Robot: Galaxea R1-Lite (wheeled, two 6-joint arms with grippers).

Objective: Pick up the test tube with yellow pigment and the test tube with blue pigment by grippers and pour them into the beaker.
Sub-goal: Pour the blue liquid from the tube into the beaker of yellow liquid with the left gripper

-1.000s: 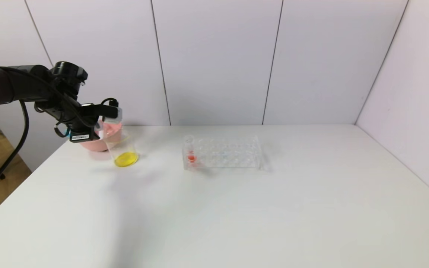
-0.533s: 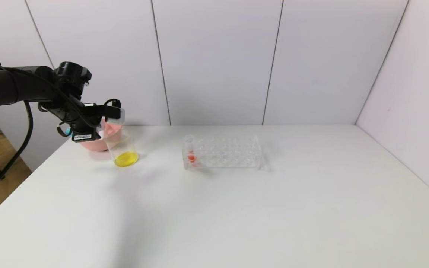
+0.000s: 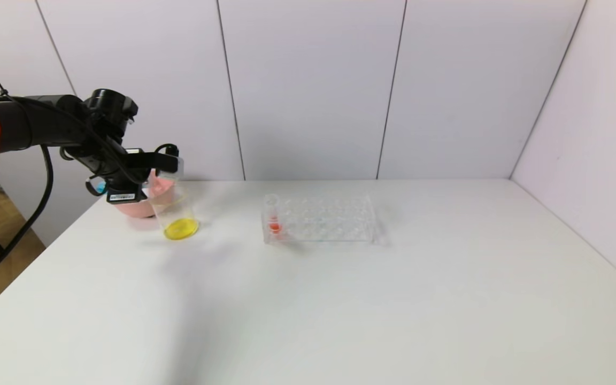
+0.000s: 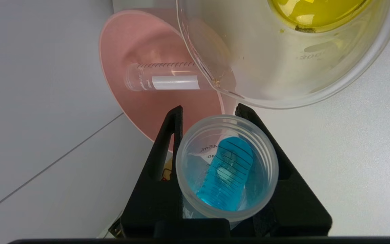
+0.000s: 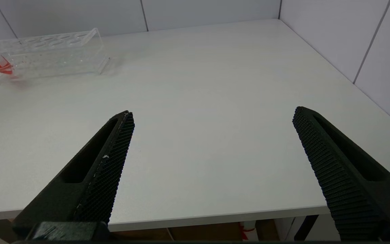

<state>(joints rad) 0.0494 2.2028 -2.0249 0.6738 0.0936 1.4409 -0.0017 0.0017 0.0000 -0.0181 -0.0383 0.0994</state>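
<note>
My left gripper (image 3: 168, 163) is shut on the test tube with blue pigment (image 4: 229, 169) and holds it just above and beside the rim of the beaker (image 3: 175, 211). The left wrist view looks into the tube's open mouth, and blue liquid still lies inside. The beaker (image 4: 283, 67) stands on the table with yellow liquid (image 3: 181, 229) in its bottom. An empty clear tube with a whitish patch (image 4: 164, 77) lies in the pink bowl (image 4: 141, 51); I see no yellow liquid in it. My right gripper (image 5: 212, 111) is open and empty over the table's near edge.
The pink bowl (image 3: 129, 206) stands just behind and left of the beaker. A clear plastic tube rack (image 3: 318, 219) at mid-table holds a red-liquid tube (image 3: 273, 216) at its left end. White walls close in the back and right sides.
My left gripper has moved a little to the right with the blue tube, closer over the beaker's rim. The beaker, bowl and rack have not moved.
</note>
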